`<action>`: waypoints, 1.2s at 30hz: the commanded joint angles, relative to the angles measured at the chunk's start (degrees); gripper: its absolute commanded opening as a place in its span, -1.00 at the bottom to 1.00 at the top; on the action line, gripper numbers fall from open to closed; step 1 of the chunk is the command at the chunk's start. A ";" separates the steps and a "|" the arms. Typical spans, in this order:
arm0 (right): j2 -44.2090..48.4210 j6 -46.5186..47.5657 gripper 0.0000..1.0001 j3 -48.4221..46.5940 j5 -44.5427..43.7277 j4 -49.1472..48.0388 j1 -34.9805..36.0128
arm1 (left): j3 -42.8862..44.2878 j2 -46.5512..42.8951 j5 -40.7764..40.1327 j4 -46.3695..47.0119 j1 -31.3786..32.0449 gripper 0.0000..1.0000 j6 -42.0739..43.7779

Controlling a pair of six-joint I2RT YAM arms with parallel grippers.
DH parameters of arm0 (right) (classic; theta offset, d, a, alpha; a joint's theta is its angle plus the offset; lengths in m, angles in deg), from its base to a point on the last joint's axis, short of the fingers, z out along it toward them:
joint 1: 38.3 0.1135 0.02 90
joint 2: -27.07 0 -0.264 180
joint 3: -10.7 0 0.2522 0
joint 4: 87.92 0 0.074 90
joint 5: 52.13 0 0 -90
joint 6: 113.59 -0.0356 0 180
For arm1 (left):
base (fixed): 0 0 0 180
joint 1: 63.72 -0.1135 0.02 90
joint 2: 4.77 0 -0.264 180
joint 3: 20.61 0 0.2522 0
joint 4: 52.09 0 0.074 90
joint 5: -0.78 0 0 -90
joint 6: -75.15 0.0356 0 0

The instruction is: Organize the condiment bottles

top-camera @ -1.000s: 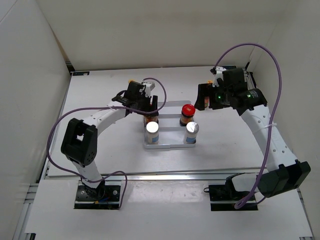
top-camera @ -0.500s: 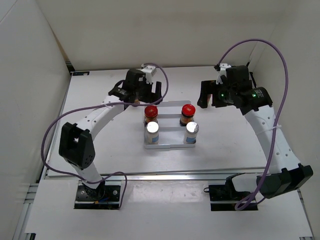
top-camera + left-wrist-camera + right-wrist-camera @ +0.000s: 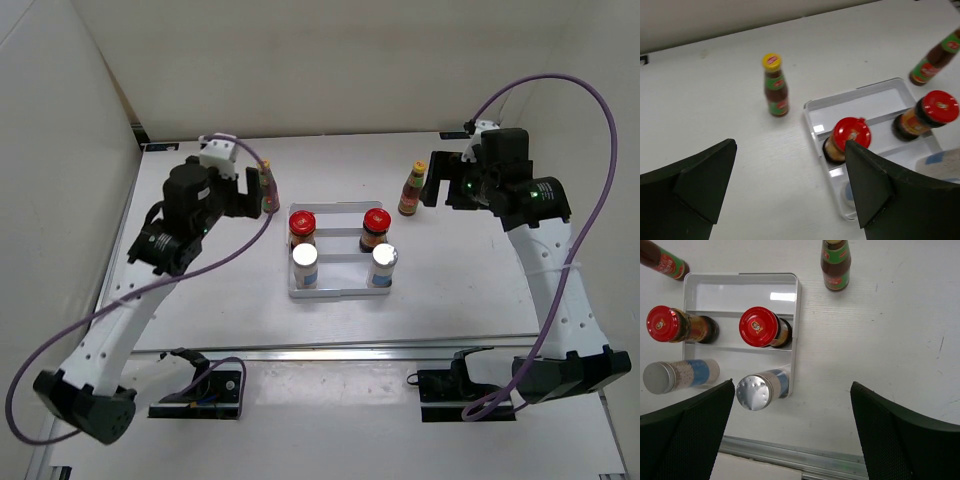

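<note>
A white ridged tray [image 3: 340, 291] holds two red-lidded jars [image 3: 302, 223] [image 3: 376, 222] in its middle row and two silver-capped shakers [image 3: 305, 263] [image 3: 384, 260] in its near row. One slim dark yellow-capped bottle [image 3: 268, 187] stands on the table left of the tray, another [image 3: 411, 188] to its right. My left gripper [image 3: 247, 190] hangs open and empty beside the left bottle [image 3: 775, 86]. My right gripper [image 3: 441, 185] is open and empty just right of the other bottle [image 3: 835, 264]. In the wrist views both grippers [image 3: 790, 150] [image 3: 792, 385] hold nothing.
The tray's far row [image 3: 740, 290] holds nothing. White walls [image 3: 330, 70] enclose the table at the back and sides. A metal rail [image 3: 340, 350] runs along the near edge. Purple cables loop above both arms.
My left gripper opened off the left red-lidded jar in the tray, then rose and drew back to the left. The right arm backed off to the right, uncovering the right dark bottle.
</note>
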 commanded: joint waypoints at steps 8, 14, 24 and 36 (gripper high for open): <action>3.51 -1.29 0.99 1.45 -1.23 0.24 -0.95 | -21.68 -16.97 -8.05 5.98 -0.81 0.99 -2.39; 8.79 -2.71 0.99 2.84 -3.32 1.47 -0.95 | -34.77 -29.13 -16.52 16.23 4.74 0.99 3.22; 17.13 -5.69 0.99 19.62 -2.17 -6.61 -0.95 | -41.73 -34.11 -24.25 20.73 4.74 0.99 2.69; 7.22 -6.05 0.99 30.18 -4.74 -34.35 -1.48 | -41.73 -35.96 -25.83 20.30 4.74 0.99 3.31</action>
